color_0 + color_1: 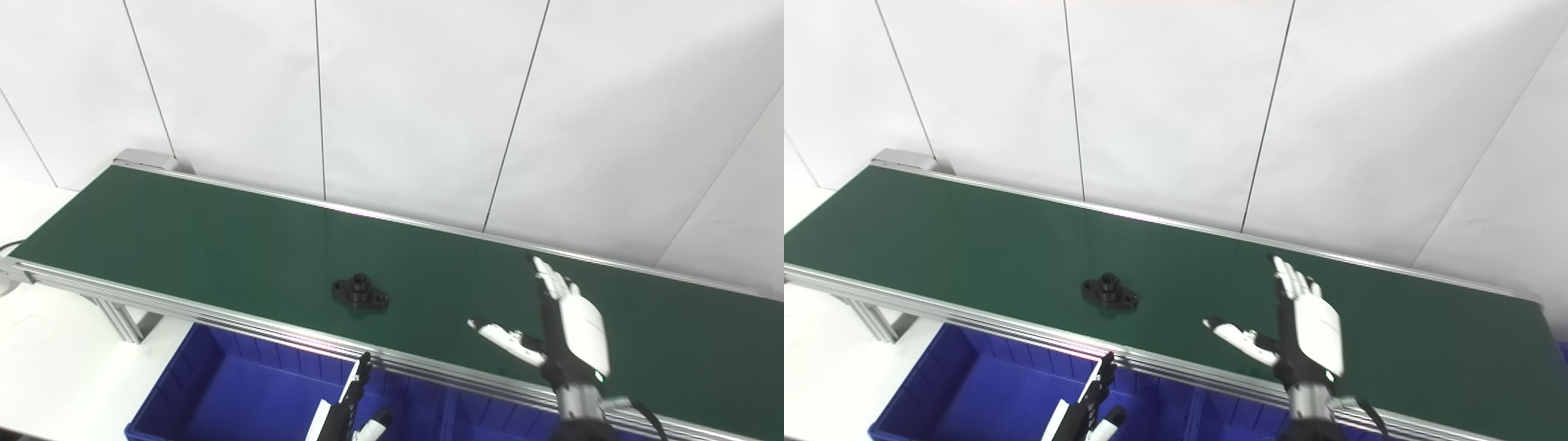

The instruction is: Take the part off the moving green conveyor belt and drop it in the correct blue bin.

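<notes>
A black flanged part (pixel 360 293) is lying flat on the green conveyor belt (pixel 184 226), out to the left of the right hand (pixel 566 327) and well apart from it. That hand is hovering over the belt with fingers straight and thumb spread wide, holding nothing. The left hand (pixel 352 407) is poking up at the bottom edge, below and near the part, over a blue bin (pixel 184 380); its dark fingers and white thumb are showing, and it looks open.

The main risk is timing. Because the belt is moving, the part may be drifting past the waiting right hand before the fingers are closing, or be getting nudged sideways by a fingertip instead of caught. The part is low and flat, so the fingers may be scraping the belt and sliding off its rim. A second bin is sitting beside the first, below the right hand, so a drop made too early could be landing in the wrong one.
</notes>
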`<act>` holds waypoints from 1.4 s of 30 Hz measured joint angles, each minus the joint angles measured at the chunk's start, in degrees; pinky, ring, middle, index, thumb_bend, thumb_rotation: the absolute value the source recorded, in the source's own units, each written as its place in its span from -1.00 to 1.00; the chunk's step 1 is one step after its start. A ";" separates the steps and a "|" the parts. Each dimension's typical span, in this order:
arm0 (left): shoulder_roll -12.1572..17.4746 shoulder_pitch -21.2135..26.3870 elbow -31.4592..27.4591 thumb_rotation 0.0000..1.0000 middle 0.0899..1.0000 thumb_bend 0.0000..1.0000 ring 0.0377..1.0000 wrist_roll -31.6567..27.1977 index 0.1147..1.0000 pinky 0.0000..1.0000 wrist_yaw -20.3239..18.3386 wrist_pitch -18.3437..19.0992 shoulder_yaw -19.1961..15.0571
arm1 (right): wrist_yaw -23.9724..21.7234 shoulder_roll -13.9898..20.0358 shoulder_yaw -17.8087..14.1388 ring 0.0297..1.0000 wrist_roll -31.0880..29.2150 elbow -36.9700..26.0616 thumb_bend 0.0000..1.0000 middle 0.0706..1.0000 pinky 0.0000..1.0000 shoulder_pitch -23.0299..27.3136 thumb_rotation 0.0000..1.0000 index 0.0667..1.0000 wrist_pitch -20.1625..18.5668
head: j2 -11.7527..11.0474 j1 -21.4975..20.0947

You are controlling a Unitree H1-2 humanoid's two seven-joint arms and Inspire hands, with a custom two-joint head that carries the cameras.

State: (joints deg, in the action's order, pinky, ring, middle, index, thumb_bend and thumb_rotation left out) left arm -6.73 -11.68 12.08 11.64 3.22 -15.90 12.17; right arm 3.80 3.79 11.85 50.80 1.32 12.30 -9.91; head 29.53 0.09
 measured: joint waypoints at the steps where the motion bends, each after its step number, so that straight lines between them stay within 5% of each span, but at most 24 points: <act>1: 0.02 0.00 -0.27 0.72 1.00 0.42 1.00 -0.02 1.00 1.00 -0.11 0.01 0.09 | -0.25 0.56 1.07 0.81 1.45 0.98 0.94 0.78 0.92 0.84 0.44 0.82 -0.65 | 0.09 0.00; 13: 0.09 -0.40 -1.71 0.70 1.00 0.41 1.00 0.00 1.00 1.00 -0.85 0.22 0.39 | -3.28 1.57 8.00 0.62 6.64 11.24 1.00 0.70 0.46 11.51 0.32 0.80 -4.77 | 0.88 -0.09; 20: 0.15 -1.01 -3.57 0.73 1.00 0.44 1.00 0.07 1.00 1.00 -1.28 1.33 0.70 | -6.28 2.43 14.60 0.51 10.63 16.35 1.00 0.62 0.24 15.78 0.25 0.79 -6.27 | 1.76 0.09; 42: 0.78 -3.38 -8.41 0.71 1.00 0.43 1.00 -0.11 1.00 1.00 -2.46 5.32 2.25 | -9.61 -0.12 16.62 0.32 7.07 26.95 1.00 0.53 0.08 20.96 0.25 0.73 -7.73 | 3.78 0.97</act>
State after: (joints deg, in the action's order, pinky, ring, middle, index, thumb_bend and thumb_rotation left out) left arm -5.95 -15.06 3.67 11.53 0.76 -10.58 14.42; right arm -5.81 3.67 28.47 57.87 28.26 33.26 -17.64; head 33.31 1.05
